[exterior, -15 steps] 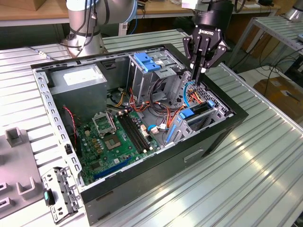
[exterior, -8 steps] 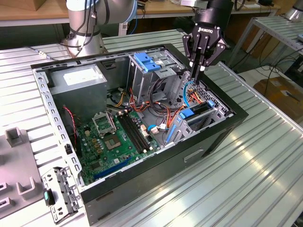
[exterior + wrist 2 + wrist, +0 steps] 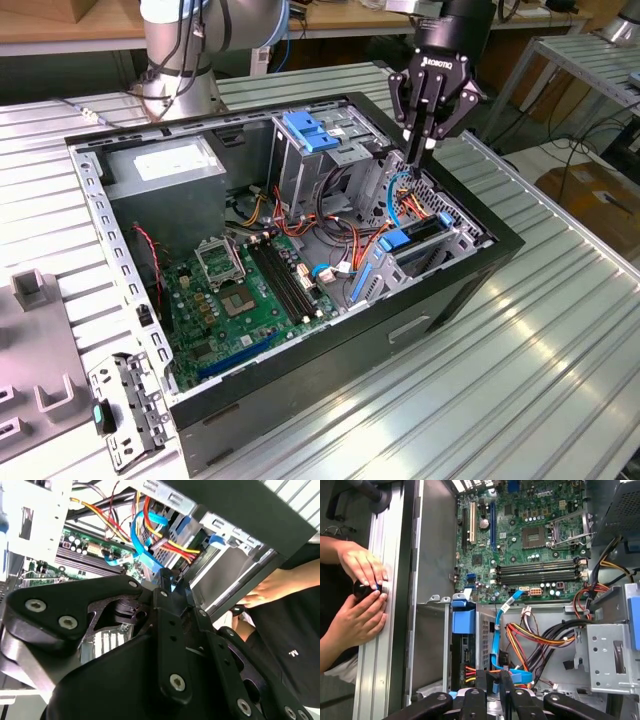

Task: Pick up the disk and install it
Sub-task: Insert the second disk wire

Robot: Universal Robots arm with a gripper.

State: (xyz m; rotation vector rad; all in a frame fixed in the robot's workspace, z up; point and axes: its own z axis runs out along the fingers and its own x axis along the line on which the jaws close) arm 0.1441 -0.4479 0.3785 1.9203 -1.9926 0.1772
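Hovering above the open computer case [image 3: 480, 262], my gripper [image 3: 428, 143] is pinched narrow, holding nothing; the disk [image 3: 412, 240] sits in its bay below. Nearby cables [image 3: 400, 195] could snag me.

Open black computer case [image 3: 455, 290] on ribbed metal table [image 3: 560, 350]. Green motherboard [image 3: 250, 290] lies at 7 o'clock from grey drive cage [image 3: 300, 165] topped by blue clip [image 3: 308, 132]. Red-yellow-orange wires [image 3: 540, 637] beside thin blue cable [image 3: 496, 640].
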